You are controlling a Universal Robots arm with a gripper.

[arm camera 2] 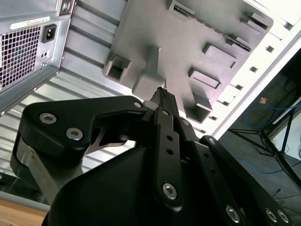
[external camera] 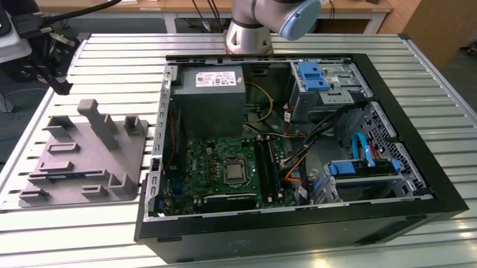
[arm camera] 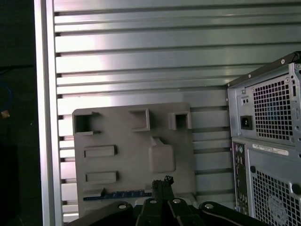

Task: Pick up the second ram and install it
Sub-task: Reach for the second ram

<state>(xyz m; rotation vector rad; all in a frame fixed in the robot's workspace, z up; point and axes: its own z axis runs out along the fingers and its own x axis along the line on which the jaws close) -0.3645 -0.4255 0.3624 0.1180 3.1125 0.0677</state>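
The second ram [arm camera: 120, 194] is a slim dark strip with a blue edge. It stands edge-on in a slot of the gray moulded tray [arm camera: 131, 141] in the first wrist view. My gripper [arm camera: 162, 181] hangs above the tray, well apart from the ram, its fingertips pressed together with nothing between them. The second wrist view has the black fingers [arm camera 2: 162, 96] pointing at the tray [arm camera 2: 155, 28]. In the exterior view the gripper [external camera: 61, 86] hovers past the tray's [external camera: 82, 151] far end at the exterior view's left. The motherboard [external camera: 223, 164] lies inside the open computer case [external camera: 298, 223].
The open black case takes up the middle and the exterior view's right of the slatted metal table [external camera: 75, 229]. It holds a power supply [external camera: 212, 97], blue drive caddies [external camera: 313, 75] and loose cables. The case's rear panel [arm camera: 270, 141] stands close beside the tray. The arm's base [external camera: 249, 33] rises behind the case.
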